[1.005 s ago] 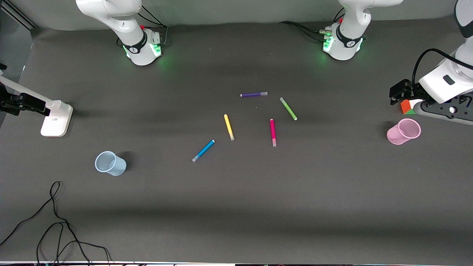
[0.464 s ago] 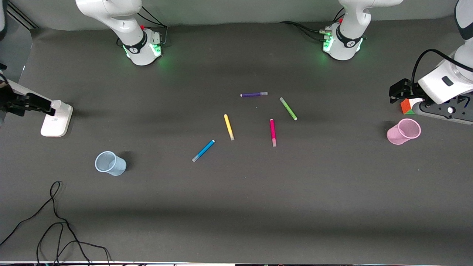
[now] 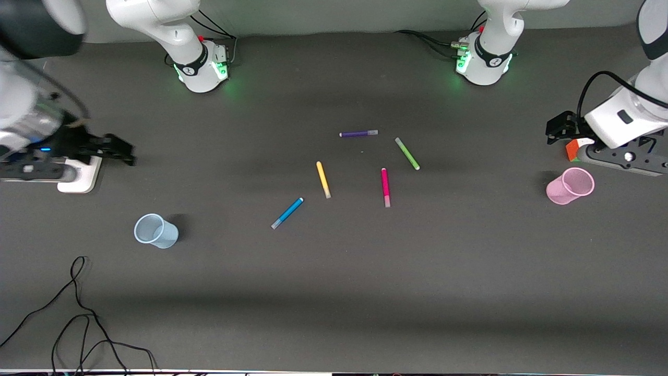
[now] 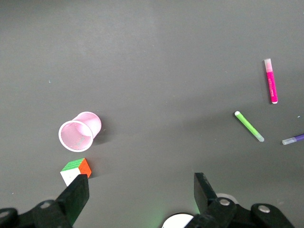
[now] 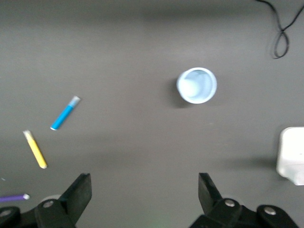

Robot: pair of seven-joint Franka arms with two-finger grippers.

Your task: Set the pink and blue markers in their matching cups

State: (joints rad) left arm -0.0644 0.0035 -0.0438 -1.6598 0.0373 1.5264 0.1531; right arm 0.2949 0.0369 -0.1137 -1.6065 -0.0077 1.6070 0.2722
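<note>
1. The slim bright blue marker with a greyish end lies flat on the dark grey table at centre frame in the front view, slanted, its grey end lower in the frame.
2. The slim magenta-pink marker with a paler end lies just past centre toward the left arm's end, nearly upright in the frame, pale end lowest.
3. Between these two lies a yellow marker; a green marker and a purple marker sit higher in the frame (all five lie apart, none touching).
4. The small translucent pale blue plastic cup stands at lower left of the front view, well apart from the markers, with open table between.
5. The small translucent pink plastic cup stands at the frame's right edge region, a small multicoloured cube just above it in the frame.
6. The right gripper hangs at the frame's left edge, fingers spread and empty, over a white block-shaped object.
7. The left gripper hangs at the frame's right edge above the cube, fingers spread wide, holding nothing.
8. A black cable loops across the lower left corner.
</note>
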